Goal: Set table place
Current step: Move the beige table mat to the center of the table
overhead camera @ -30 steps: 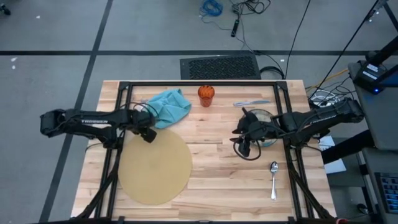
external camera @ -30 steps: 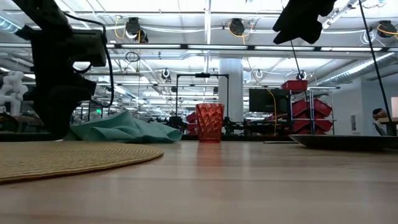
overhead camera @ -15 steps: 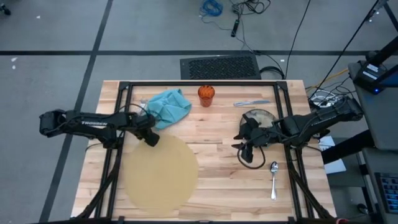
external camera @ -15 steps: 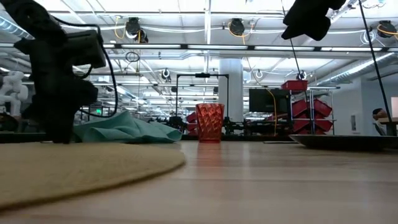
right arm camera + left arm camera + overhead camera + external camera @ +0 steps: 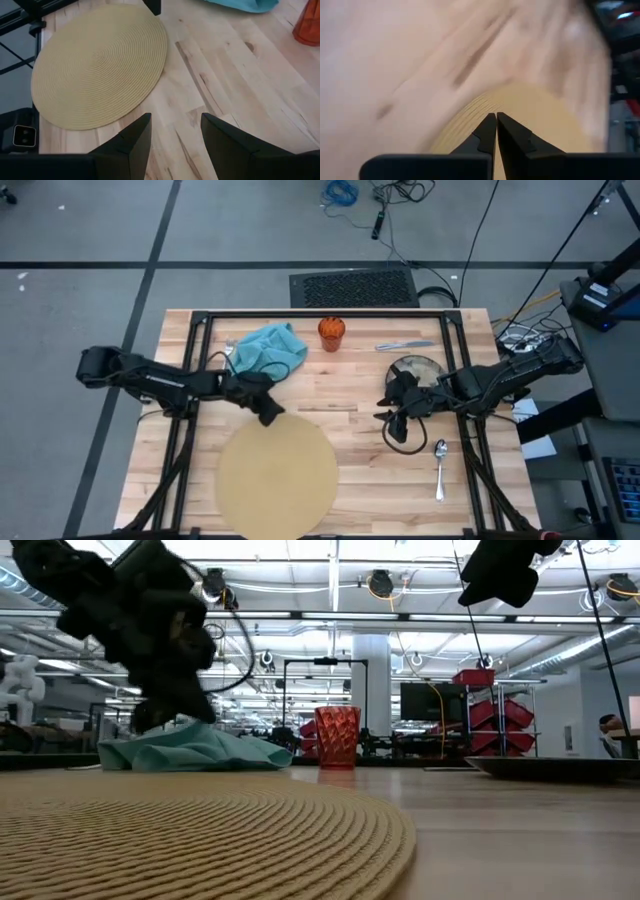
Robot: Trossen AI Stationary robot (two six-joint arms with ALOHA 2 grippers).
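You're on the mat step. Your left gripper (image 5: 270, 413) is moving above the far edge of the mat (image 5: 277, 477), fingers pressed together; they're up in the air, not pinching the edge. The mat lies flat near the front middle of the table (image 5: 340, 395), round, tan, coiled weave. Next, I'd say, fetch the dish (image 5: 424, 367), which sits to the right, partly under your right arm. Your right gripper (image 5: 397, 412) hovers there, jaws apart, empty. Napkin (image 5: 268, 351), cup (image 5: 331, 333), knife (image 5: 404, 345) wait along the back; spoon (image 5: 440, 468) front right.
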